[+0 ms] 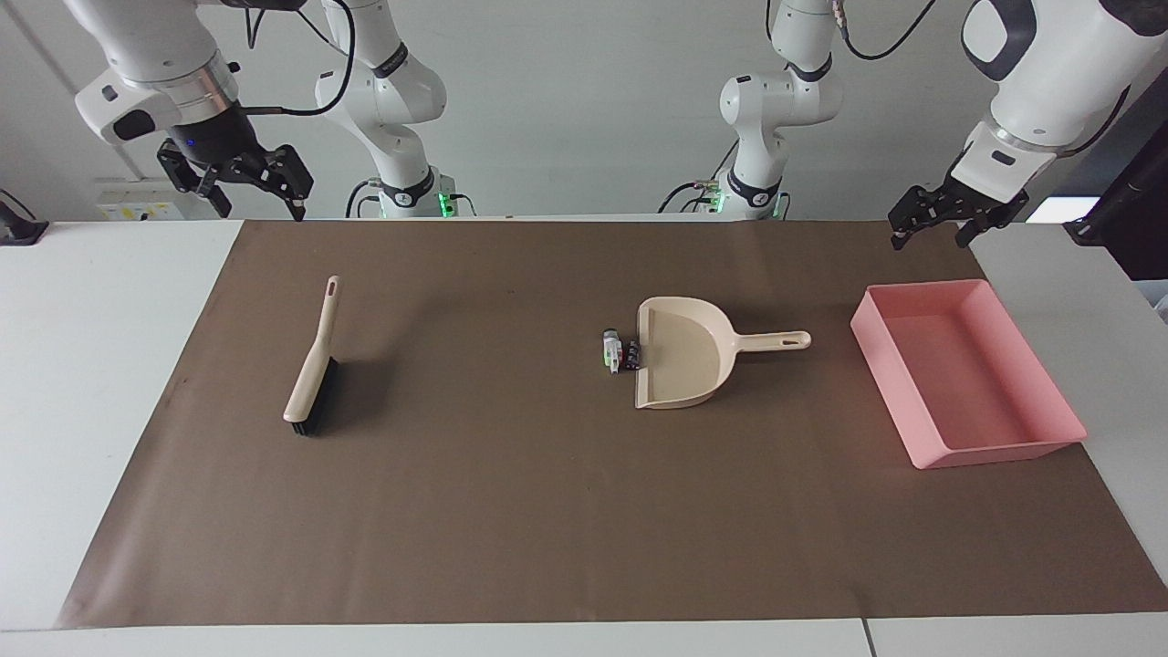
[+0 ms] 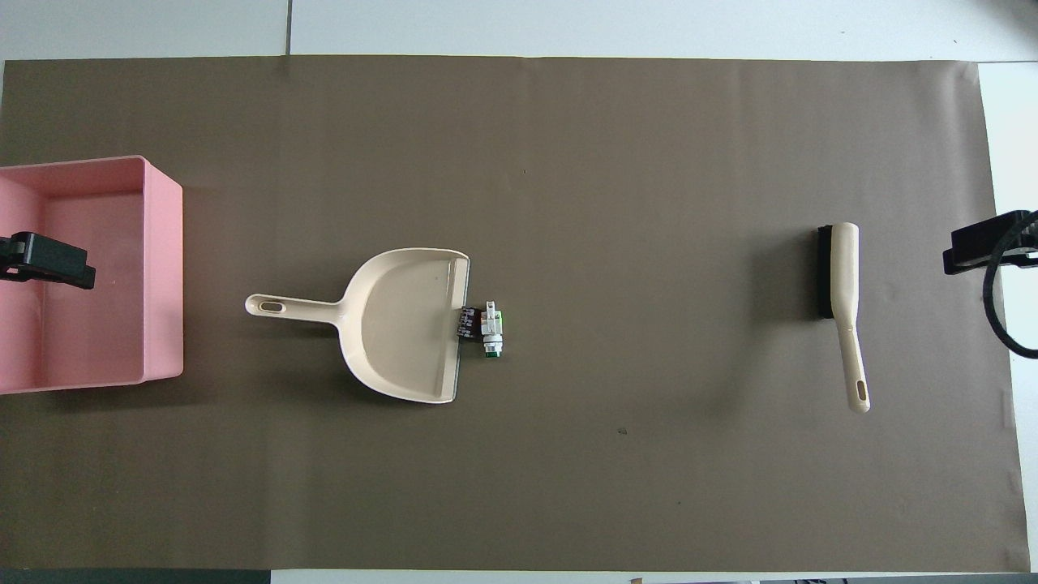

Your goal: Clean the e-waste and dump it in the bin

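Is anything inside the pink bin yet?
No. The pink bin shows only bare floor in the facing view. From overhead, the left gripper covers a small patch of it. The e-waste lies on the mat at the dustpan mouth.

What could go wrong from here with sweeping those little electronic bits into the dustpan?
The e-waste lies right at the lip of the dustpan; nothing holds the pan, so a push from the brush may slide it. The small cylinders could roll off past the lip.
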`<control>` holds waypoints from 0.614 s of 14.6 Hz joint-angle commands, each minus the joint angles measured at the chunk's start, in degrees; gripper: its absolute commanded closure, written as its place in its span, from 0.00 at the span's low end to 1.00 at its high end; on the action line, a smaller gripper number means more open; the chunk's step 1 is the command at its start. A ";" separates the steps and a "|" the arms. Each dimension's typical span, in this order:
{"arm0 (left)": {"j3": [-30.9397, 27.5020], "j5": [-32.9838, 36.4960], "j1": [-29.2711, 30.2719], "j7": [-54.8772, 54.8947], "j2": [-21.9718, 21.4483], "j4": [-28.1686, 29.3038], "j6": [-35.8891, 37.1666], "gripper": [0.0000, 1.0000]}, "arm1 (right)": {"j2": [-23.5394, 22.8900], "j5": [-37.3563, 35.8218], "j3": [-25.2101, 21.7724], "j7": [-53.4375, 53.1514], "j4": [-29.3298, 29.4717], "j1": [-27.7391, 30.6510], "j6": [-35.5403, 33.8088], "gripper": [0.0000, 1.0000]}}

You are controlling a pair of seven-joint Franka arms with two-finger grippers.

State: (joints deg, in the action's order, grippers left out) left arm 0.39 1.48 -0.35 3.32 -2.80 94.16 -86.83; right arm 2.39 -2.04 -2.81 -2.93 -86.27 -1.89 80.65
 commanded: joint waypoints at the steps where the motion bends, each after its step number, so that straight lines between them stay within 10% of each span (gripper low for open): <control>1: 0.05 0.81 0.18 0.10 -0.01 -0.12 0.78 0.01 | 0.51 1.07 -0.09 0.73 -0.74 0.31 -0.23 0.01; 9: 0.13 0.81 -0.35 -0.42 0.07 -0.73 1.05 0.01 | 4.01 0.98 -0.18 0.91 -8.45 0.40 4.58 0.01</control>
State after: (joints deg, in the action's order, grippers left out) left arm 0.44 1.48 -0.37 3.32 -2.80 94.15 -86.79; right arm 2.80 -2.04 -2.82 -2.93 -88.26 -1.89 81.54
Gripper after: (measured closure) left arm 0.009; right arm 0.009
